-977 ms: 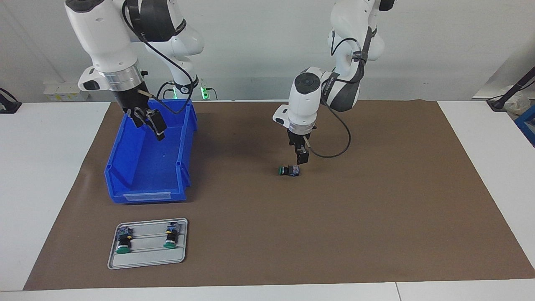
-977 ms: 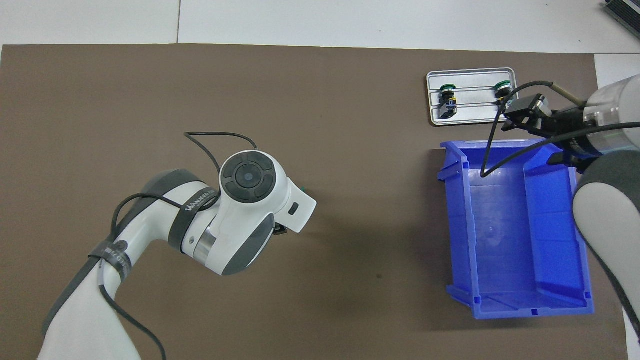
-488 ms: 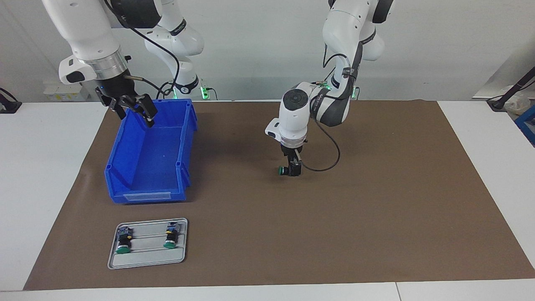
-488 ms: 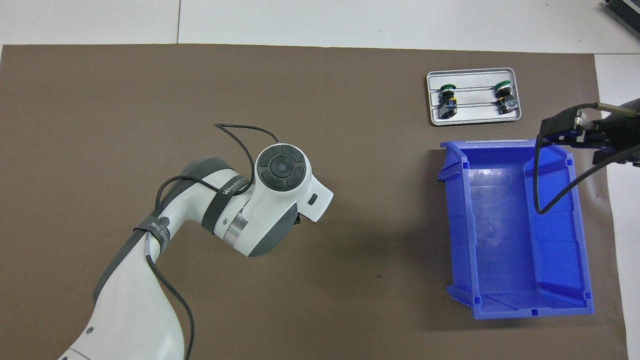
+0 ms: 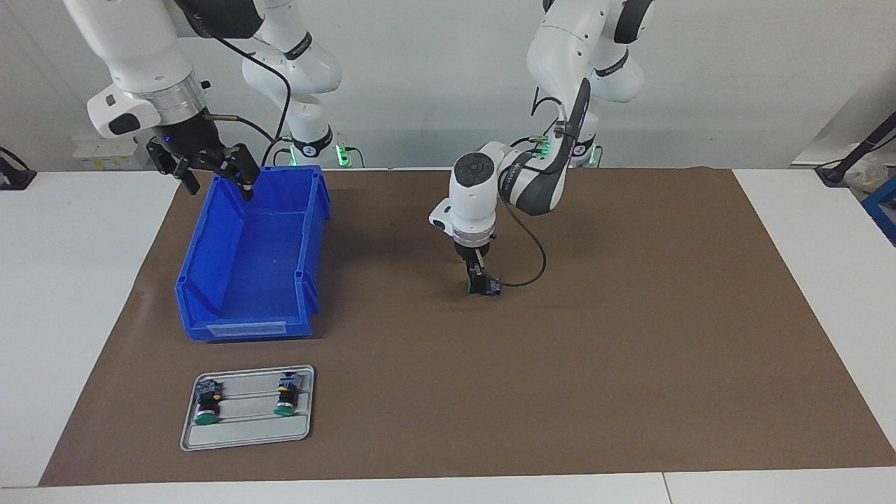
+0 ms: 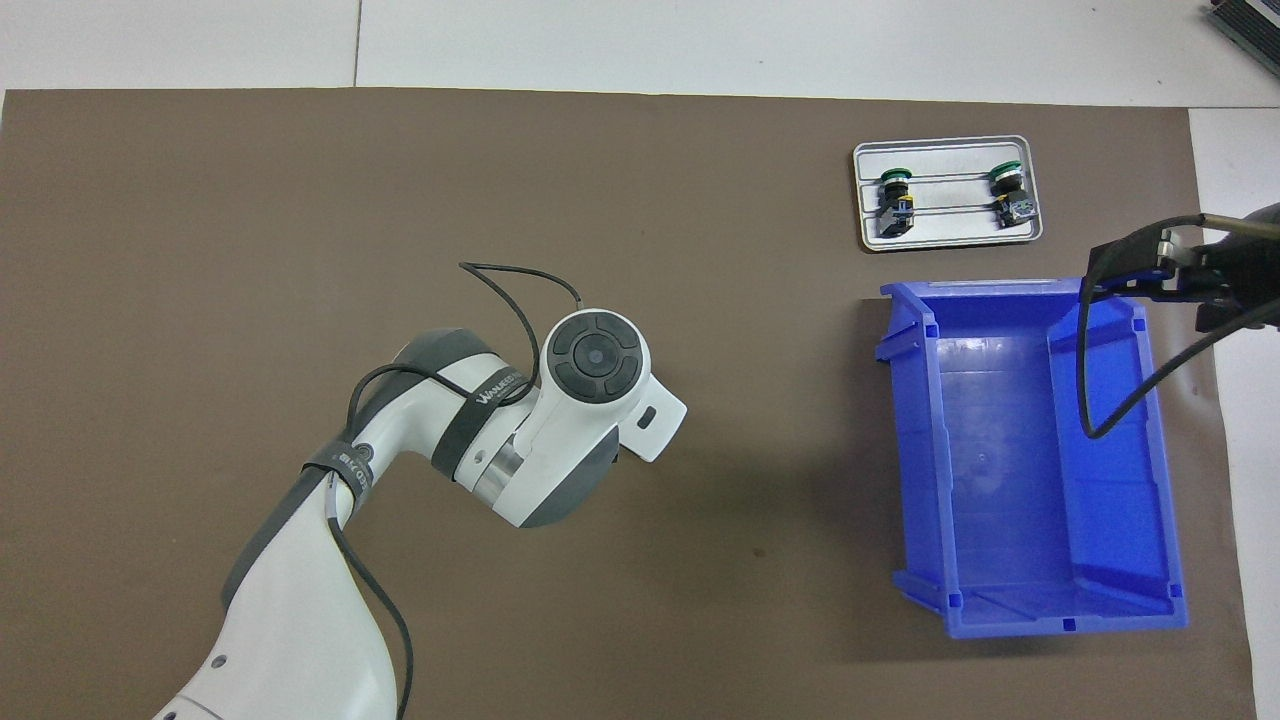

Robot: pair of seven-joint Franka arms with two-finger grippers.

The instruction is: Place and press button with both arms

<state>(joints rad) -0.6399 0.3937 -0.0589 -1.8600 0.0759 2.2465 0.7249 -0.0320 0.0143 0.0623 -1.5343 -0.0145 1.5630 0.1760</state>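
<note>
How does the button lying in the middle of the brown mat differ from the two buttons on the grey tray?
The mat button lies alone on the brown mat, crosswise; the tray buttons lie side by side on the grey tray, green caps pointing away from the robots. The left gripper is down at the mat button; no gripper is near the tray buttons. All share green caps and dark bodies.

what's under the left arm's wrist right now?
In the overhead view the wrist covers it. The facing view shows the left gripper down at a button lying on the brown mat. The button is not gripped.
</note>
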